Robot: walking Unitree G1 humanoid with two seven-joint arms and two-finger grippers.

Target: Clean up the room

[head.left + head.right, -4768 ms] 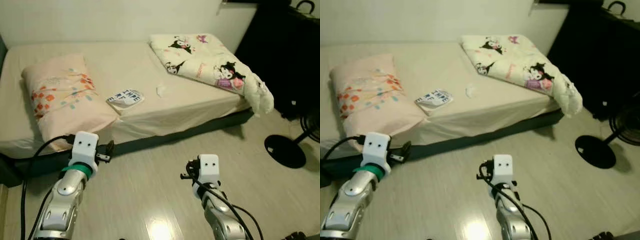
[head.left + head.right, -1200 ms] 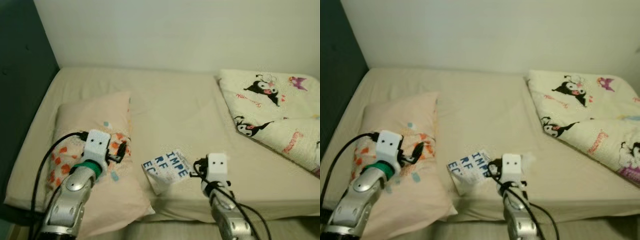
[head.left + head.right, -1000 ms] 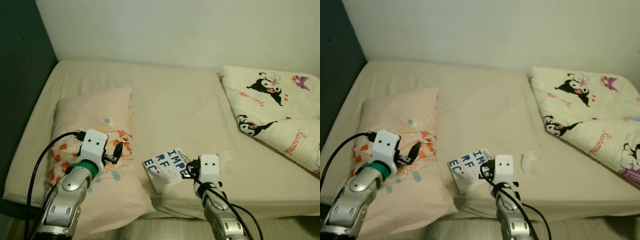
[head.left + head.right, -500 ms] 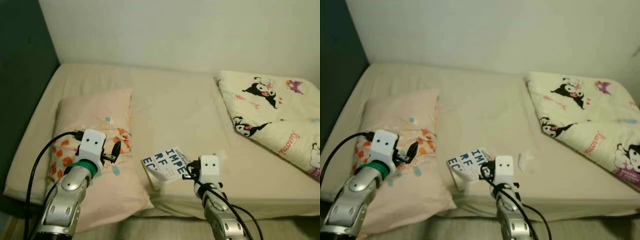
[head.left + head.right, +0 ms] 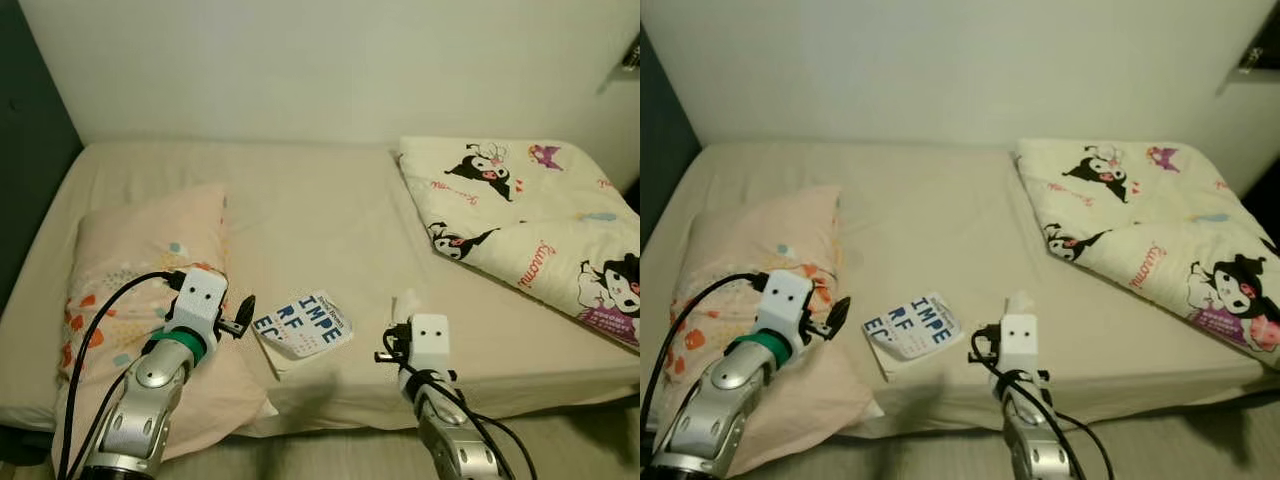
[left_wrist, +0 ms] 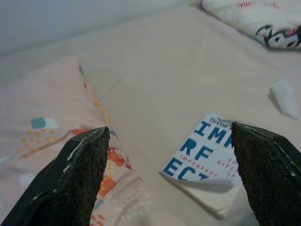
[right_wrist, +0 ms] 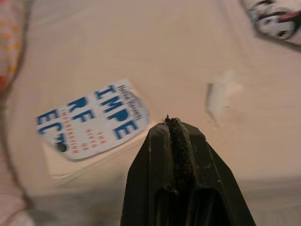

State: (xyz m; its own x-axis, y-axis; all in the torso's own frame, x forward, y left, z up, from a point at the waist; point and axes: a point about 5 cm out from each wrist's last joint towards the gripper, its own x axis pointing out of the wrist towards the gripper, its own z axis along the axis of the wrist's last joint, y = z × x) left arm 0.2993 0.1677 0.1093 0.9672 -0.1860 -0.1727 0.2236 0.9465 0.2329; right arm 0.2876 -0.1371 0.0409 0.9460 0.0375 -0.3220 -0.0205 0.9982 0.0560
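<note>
At the bottom of the frame, the right gripper point(image 7: 175, 136), fingers pressed together and holding nothing, hangs at the near edge of the bed point(image 5: 330, 215). Lower left, the left gripper point(image 5: 245, 312), fingers spread wide and empty, hovers over the pillow point(image 5: 140, 250). Between them, lower centre, lies a book point(image 5: 302, 323) with blue lettering, close to the pillow's corner. A crumpled tissue point(image 7: 221, 94) sits just right of it. A cartoon-print quilt point(image 5: 520, 215) lies folded at upper right, against the wall point(image 5: 320, 60).
</note>
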